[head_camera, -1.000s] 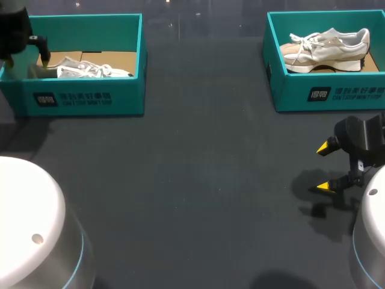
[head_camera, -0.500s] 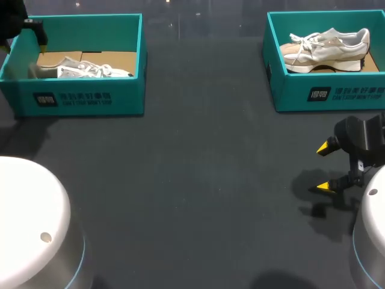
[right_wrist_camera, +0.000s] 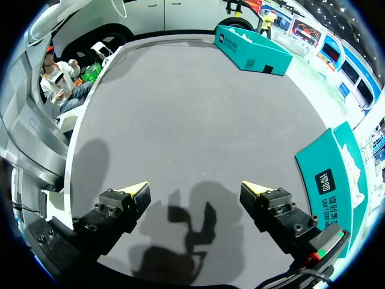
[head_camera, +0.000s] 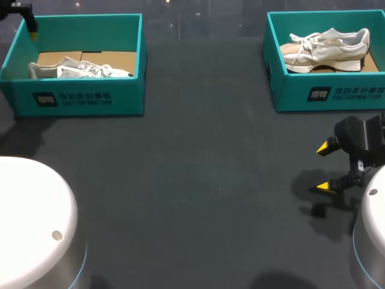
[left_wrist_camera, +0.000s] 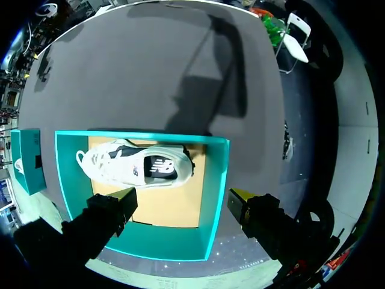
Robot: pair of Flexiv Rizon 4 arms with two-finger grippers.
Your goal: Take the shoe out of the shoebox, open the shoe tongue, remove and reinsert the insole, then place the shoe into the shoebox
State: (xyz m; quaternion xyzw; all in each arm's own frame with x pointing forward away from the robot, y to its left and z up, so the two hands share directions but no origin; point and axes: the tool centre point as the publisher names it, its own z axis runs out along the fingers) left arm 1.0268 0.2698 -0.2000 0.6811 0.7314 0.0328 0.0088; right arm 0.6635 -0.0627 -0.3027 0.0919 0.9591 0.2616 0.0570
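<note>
access: left box stood open-topped, its walls ringing shoe, left tool spread above | mid: wide bench stretch separated boxes | right: right box wall stood near right tool

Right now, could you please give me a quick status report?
Left gripper open above shoebox, shoe lying inside. Right gripper open over table, empty. Nothing in the way.

A dark grey, matte surface fills the head view from near to far. Faint pale glints of light show along its far edge. A soft shadow lies at the near right, another at the far left. In the right wrist view two more shadows darken it, one jagged, one rounded.
</note>
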